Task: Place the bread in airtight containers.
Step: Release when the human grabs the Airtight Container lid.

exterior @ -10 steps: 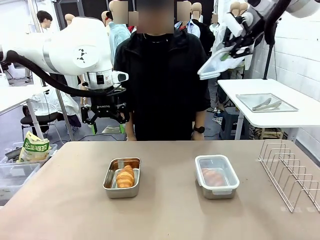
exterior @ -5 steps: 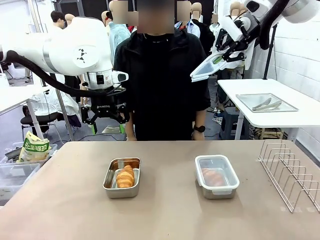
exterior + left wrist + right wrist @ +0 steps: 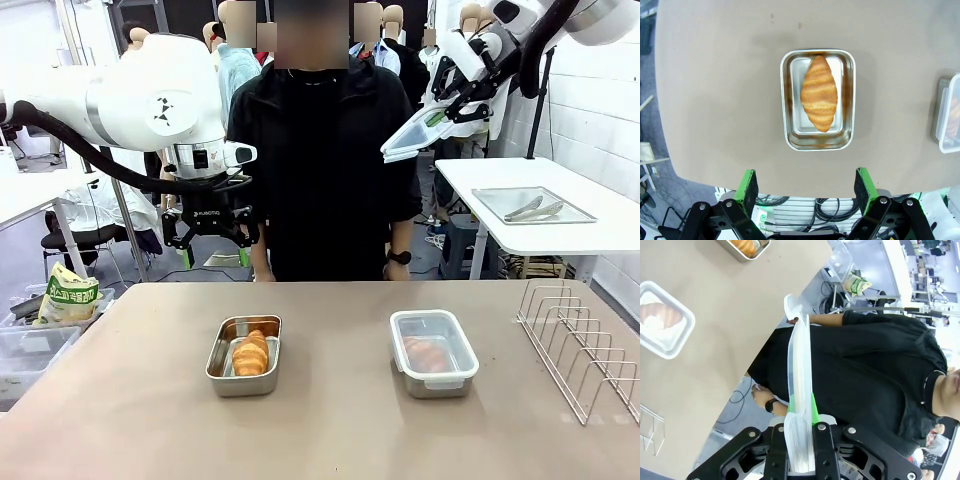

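An open steel pan (image 3: 222,372) left of the table's middle holds a golden croissant (image 3: 251,352). The left wrist view has that pan (image 3: 850,100) and its croissant (image 3: 819,93) straight below. To the right sits a second pan (image 3: 433,384) with a clear lid snapped on, a croissant (image 3: 428,352) dim beneath it. My left gripper (image 3: 210,235) hangs open and empty above the table's far edge, green pads (image 3: 748,185) wide apart. High at the right, my right gripper (image 3: 455,108) is shut on a clear plastic lid (image 3: 420,135), seen edge-on as the lid (image 3: 799,370) in the right wrist view.
A person in black (image 3: 320,150) stands at the far side, hands low. A wire rack (image 3: 580,345) occupies the table's right edge. Clear plastic boxes (image 3: 30,350) and a bag (image 3: 68,295) sit off the left. A side table (image 3: 600,235) carries a tray with tongs (image 3: 535,207).
My right gripper has carried the clear lid a little to the left and tilted it, then held still. The left arm, pans and croissants have not moved.
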`<move>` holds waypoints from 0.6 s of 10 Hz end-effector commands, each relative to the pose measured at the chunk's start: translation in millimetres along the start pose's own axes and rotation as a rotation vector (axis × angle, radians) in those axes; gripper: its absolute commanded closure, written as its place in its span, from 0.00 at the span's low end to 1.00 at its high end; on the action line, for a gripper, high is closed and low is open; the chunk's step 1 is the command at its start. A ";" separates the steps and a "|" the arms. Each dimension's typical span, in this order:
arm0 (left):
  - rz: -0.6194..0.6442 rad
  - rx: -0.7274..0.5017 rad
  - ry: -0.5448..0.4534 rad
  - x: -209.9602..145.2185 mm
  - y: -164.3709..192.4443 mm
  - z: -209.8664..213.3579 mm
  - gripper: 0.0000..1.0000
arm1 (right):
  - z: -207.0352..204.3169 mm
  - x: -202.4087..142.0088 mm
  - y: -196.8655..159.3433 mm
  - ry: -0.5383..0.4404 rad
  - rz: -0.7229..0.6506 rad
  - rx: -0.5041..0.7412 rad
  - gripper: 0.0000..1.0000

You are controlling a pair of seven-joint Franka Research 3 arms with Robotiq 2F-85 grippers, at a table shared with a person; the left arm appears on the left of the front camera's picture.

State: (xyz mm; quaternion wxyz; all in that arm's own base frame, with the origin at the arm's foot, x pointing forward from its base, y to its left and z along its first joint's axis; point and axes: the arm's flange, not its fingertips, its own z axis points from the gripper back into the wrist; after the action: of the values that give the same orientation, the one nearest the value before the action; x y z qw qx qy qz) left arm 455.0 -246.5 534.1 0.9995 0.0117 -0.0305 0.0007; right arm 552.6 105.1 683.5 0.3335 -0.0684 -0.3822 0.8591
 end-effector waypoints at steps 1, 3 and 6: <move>-0.003 0.015 -0.011 0.2 1.6 1.6 0.00 | 1.1 0.9 -2.9 0.025 -0.015 0.005 1.00; -0.003 0.015 -0.011 0.2 1.6 1.6 0.00 | 1.1 0.9 -2.9 0.025 -0.015 0.005 1.00; -0.003 0.015 -0.011 0.2 1.6 1.6 0.00 | 1.1 0.9 -2.9 0.025 -0.015 0.005 1.00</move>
State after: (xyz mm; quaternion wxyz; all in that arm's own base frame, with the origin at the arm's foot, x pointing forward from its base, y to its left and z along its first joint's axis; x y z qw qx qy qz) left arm 455.0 -246.5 534.1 0.9995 0.0117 -0.0305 0.0007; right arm 552.6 105.1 683.5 0.3336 -0.0684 -0.3822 0.8590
